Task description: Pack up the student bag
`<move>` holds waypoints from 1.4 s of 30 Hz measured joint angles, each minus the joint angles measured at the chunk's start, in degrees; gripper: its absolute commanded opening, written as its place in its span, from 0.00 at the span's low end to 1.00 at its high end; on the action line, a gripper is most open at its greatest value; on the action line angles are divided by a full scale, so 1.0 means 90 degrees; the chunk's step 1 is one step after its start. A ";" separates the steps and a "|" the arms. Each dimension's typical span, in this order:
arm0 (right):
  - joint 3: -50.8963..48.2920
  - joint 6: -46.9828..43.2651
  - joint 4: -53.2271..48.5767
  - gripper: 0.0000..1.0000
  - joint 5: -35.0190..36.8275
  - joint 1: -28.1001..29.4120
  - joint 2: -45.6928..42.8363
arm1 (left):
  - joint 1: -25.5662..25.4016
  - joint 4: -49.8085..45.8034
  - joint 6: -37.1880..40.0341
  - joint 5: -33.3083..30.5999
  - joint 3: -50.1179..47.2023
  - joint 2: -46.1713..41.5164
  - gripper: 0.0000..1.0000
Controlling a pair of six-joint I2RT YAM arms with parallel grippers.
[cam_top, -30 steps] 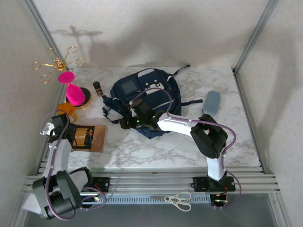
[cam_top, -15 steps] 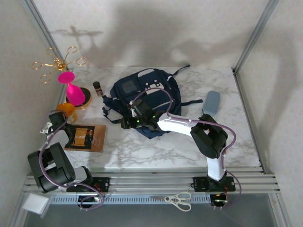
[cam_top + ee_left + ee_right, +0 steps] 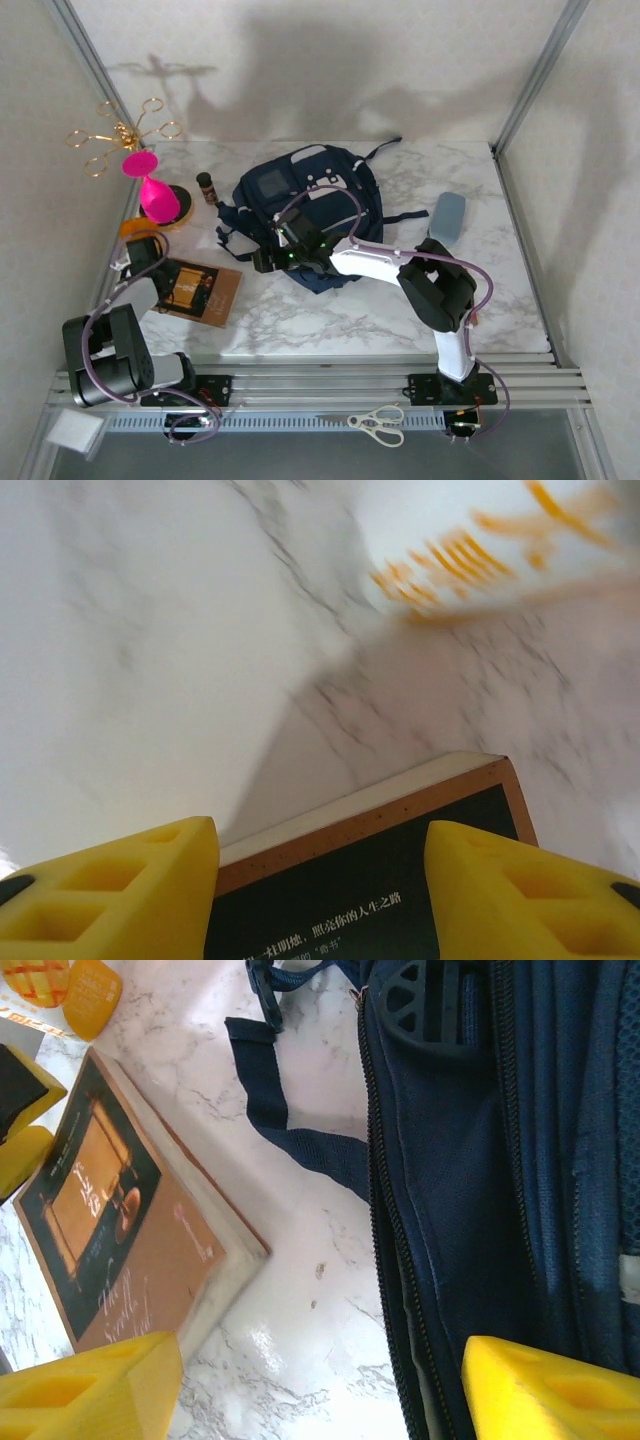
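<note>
The student bag [image 3: 305,195] lies flat mid-bench [image 3: 400,310], zipped edge toward the book [image 3: 200,290]; my right pincer [image 3: 322,1350] spread wide, empty, beside that edge; my left pincer [image 3: 320,830] astride the book's corner, grip I cannot tell; I should clamp squarely before lifting.
</note>
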 measured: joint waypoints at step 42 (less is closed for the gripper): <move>0.2113 0.0032 -0.2205 0.74 0.0549 0.1018 0.1651 | -0.1406 0.0971 -0.0027 0.0423 -0.0687 -0.0420 0.54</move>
